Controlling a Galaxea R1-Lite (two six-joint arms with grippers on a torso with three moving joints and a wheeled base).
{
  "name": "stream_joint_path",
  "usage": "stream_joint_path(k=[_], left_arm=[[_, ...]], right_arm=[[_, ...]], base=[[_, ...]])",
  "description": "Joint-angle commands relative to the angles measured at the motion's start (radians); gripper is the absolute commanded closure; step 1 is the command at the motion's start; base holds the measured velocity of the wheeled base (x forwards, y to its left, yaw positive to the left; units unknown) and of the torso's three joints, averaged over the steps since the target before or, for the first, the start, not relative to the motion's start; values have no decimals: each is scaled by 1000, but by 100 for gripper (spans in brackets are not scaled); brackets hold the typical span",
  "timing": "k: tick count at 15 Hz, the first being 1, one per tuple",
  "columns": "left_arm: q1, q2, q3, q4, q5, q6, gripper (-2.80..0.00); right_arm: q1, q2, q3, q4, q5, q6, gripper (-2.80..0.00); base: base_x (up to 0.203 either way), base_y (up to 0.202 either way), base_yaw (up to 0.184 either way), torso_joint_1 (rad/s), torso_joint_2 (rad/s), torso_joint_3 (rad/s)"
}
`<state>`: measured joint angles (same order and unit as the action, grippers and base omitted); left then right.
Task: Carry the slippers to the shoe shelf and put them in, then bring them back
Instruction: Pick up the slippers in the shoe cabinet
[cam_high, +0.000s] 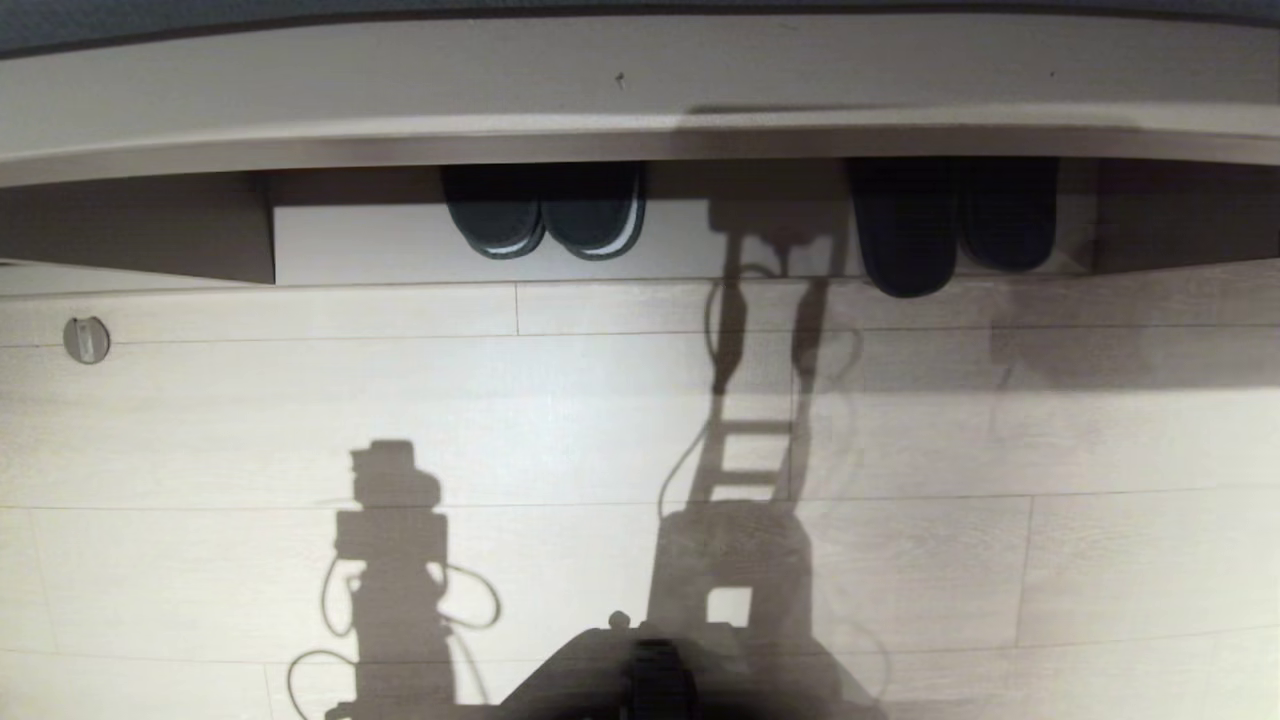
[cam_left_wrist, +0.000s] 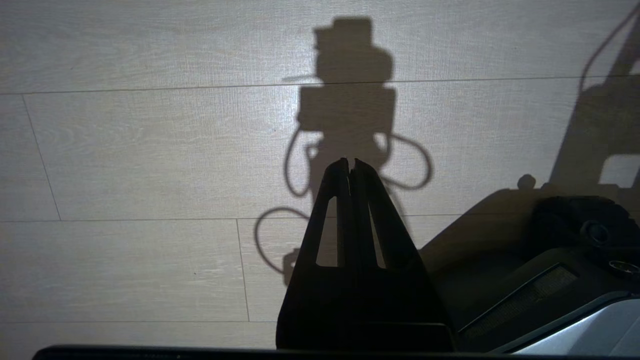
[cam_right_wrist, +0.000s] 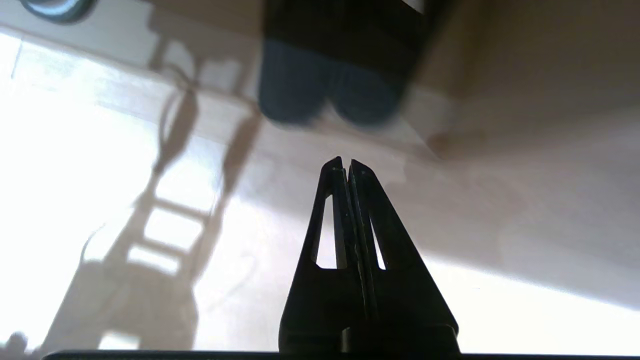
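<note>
Slippers (cam_high: 950, 225) sit in shelf (cam_high: 640, 130), apparently rightward.

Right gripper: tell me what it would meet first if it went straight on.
Probably the slippers in the shelf. The shut right gripper points toward them over bare floor; depth is unclear.

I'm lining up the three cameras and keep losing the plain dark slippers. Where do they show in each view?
Head view: the slippers sit at upper right, heels poking out of the shoe shelf, right of the white-edged pair.
Left wrist view: not in it; only floor, the robot's shadow, part of its body and the shut left gripper.
Right wrist view: top centre, blurred, beyond the shut right gripper.
Shared landmark: the pale plank floor with the robot's shadow.
</note>
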<state>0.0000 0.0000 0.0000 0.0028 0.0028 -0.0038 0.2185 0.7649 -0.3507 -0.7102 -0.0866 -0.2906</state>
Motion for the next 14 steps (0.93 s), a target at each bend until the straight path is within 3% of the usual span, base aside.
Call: stream_joint_path(k=[1,4,8,10,12,14], left_arm=[[0,-1,0,0,0,-1,0],[0,0,0,0,0,-2,0],[0,0,0,0,0,-1,0],[0,0,0,0,0,-1,0],[0,0,0,0,0,-1,0],[0,0,0,0,0,-1,0]], right_arm=[[-60,-282,19,186,1,19,0],[-212,-492,90,360,53,93,0],[-222,-683,262,467,189,133,0],[-223,-770,353,535,261,191,0],[-225,-768,352,572,198,212,0],[-225,-767,351,702,107,203,0]], base=[[0,0,0,0,0,0],[0,0,0,0,0,0],[0,0,0,0,0,0],[0,0,0,0,0,0],[0,0,0,0,0,0],[0,0,0,0,0,0]])
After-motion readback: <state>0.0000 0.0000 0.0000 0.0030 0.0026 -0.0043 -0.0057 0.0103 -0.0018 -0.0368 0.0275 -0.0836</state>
